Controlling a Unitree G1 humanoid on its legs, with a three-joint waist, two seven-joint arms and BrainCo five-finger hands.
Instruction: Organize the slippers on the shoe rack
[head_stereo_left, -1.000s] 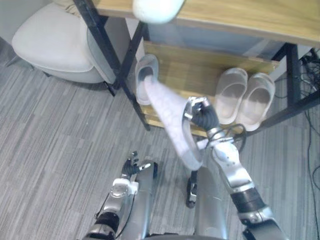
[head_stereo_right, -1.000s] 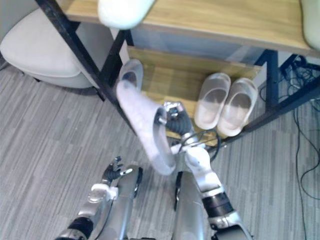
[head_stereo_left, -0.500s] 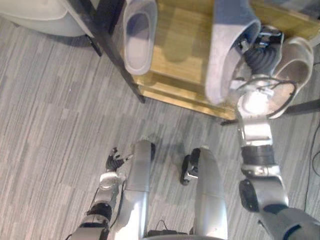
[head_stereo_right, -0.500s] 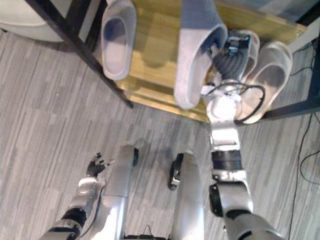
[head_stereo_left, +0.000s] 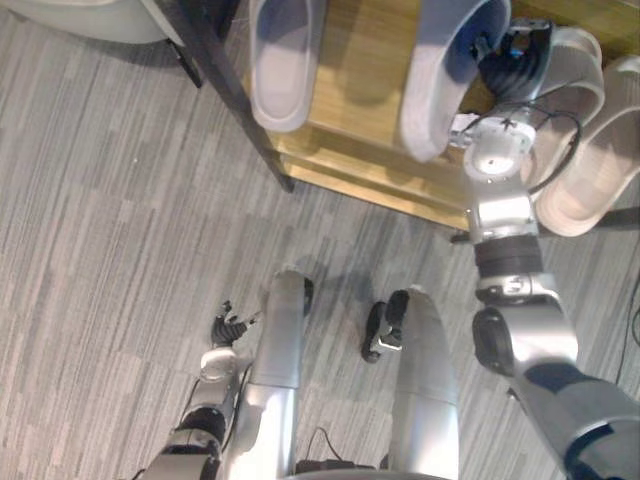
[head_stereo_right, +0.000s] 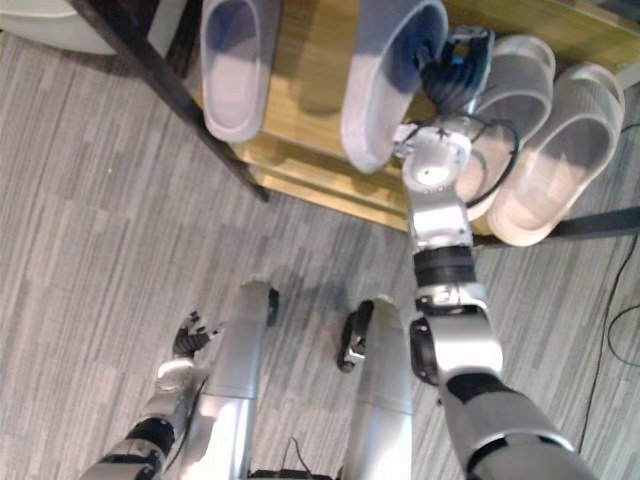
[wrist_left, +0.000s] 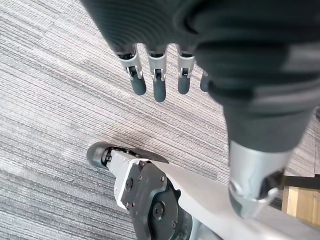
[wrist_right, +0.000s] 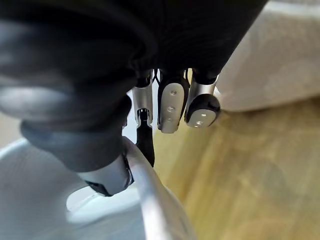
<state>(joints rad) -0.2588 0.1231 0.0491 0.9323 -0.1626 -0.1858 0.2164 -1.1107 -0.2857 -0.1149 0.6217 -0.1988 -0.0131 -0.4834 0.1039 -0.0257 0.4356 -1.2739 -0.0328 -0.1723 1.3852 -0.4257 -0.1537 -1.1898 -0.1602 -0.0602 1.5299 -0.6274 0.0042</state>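
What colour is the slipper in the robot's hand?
The slipper is pale lilac-grey, bluish inside; the right eye view shows it best.

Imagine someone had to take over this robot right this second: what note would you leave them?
Right hand: shut on the rim of a pale grey soft slipper, held over the light wooden rack shelf; whether it touches the wood is unclear.
Left hand: open, empty, low near the floor.
Done: a matching grey slipper lies on the shelf's left part; a pair of cream slippers sits on its right part.
Left: probably set the held slipper down beside its mate, then let go.
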